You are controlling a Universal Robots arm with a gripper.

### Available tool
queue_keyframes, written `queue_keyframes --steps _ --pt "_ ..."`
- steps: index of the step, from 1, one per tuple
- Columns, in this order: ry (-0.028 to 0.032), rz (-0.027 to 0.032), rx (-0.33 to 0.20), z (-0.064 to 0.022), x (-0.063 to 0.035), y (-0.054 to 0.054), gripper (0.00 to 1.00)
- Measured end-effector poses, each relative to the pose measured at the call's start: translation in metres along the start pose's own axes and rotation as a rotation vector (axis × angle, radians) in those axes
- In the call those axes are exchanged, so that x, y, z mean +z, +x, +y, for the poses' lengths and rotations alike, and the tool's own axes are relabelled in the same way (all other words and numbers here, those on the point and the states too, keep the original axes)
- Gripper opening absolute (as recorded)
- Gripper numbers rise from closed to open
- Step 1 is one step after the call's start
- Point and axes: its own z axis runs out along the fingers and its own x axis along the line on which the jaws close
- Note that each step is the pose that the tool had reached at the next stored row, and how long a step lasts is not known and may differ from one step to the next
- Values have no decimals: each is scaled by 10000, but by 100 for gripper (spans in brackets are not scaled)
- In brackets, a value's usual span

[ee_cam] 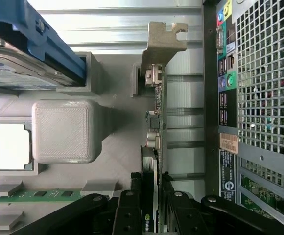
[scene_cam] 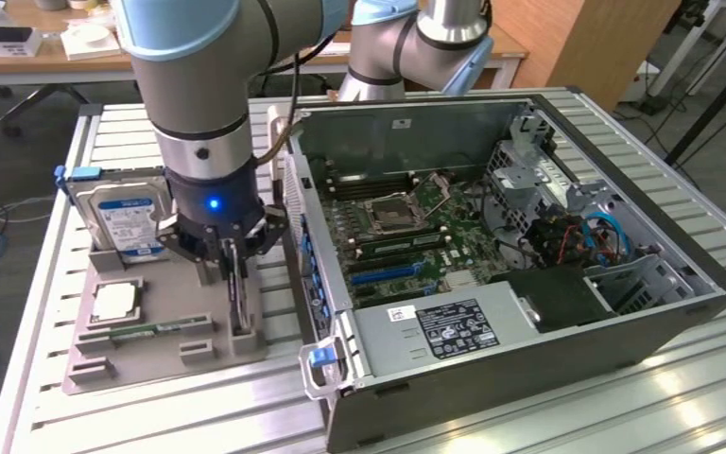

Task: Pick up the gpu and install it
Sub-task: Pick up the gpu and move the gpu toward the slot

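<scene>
The arm's black two-finger gripper (scene_cam: 228,253) stands over the grey moulded parts holder (scene_cam: 148,357), on the exterior view's left of the open dark tower computer case (scene_cam: 527,378). The gpu (ee_cam: 153,139), a thin dark expansion card with a grey metal end bracket, stands on edge in the holder's slot nearest the case. Its lower edge appears seated in the slot.

The jaws are mostly closed. One finger (ee_cam: 130,208) lies on each face of the card, and both appear to be in contact. I judge that the card is gripped but not yet lifted.

For a clean pick-up:
- Keep the grip square to the board, so that the pads bear on flat faces.
- Draw the card straight up along its own plane. A tilt could bind it in the slot.
- Mind the silver hard drive with the blue-white label (scene_cam: 124,213), which stands just beside the wrist.
</scene>
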Motion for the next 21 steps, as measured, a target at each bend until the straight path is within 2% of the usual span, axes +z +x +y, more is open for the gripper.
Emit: queue_keyframes --steps 14,21 --pt "3 2 -49 16 -450 -8 26" --pt "0 7 -175 22 -617 -11 26"
